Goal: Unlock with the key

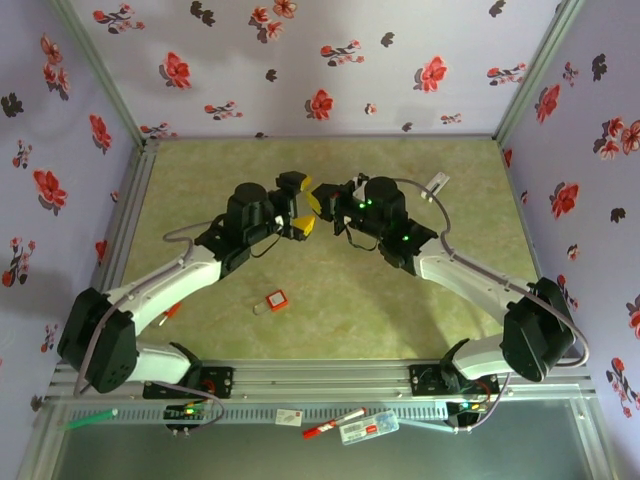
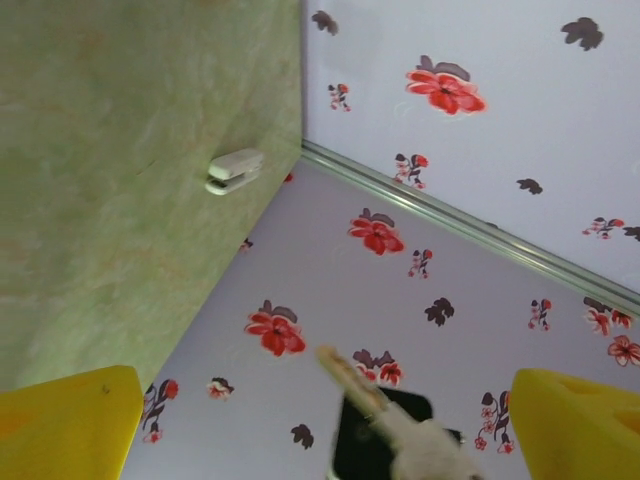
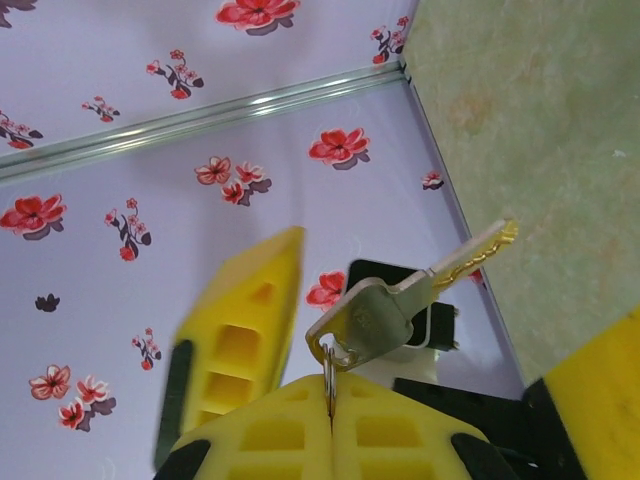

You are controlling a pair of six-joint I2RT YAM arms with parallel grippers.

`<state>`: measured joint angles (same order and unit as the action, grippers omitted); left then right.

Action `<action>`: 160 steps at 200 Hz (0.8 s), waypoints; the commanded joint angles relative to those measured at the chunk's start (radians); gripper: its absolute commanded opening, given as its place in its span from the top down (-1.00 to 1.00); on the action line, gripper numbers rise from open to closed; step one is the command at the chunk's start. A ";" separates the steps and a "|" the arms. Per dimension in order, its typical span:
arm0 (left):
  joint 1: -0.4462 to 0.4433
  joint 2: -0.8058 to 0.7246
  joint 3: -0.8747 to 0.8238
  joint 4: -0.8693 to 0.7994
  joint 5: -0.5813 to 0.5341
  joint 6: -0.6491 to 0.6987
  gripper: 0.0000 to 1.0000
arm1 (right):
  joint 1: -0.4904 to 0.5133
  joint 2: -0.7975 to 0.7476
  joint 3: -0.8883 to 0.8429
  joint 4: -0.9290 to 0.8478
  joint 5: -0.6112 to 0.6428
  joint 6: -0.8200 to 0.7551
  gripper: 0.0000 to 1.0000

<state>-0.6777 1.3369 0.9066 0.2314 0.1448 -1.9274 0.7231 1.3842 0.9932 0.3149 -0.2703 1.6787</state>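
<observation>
- Key [image 3: 400,300]: hangs in the air by its ring, well apart from the red padlock [image 1: 277,299] and farther out over the desk [image 1: 190,180] than it, with the blade pointing away from the pads.
- Right hand [image 3: 330,390]: clamped shut on the ring alone, so probably leaves the key free to swing.
- Left hand [image 2: 322,400]: wide open, gripping nothing, one yellow finger on either side of the key, likewise beyond the padlock.
- Looks like a regrasp: probably calls for a flat pinch on the head before any try at the padlock.
- Centre the head between the open fingers first, then close slowly, flat faces against pads, blade left bare.
- Hold the ring steady until sure of that pinch; release only then.
- Risk, by judgement: twisting the blade off line with a skewed bite, or dropping the key.
</observation>
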 commanded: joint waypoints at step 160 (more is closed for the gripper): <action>0.032 -0.082 -0.096 0.116 -0.036 -0.062 -0.23 | 0.110 -0.052 -0.117 0.136 0.072 0.087 1.00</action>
<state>-0.6556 1.2922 0.8185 0.3576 0.1276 -2.0094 0.8276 1.3720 0.9054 0.4301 -0.2352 1.7569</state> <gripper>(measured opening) 0.616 0.053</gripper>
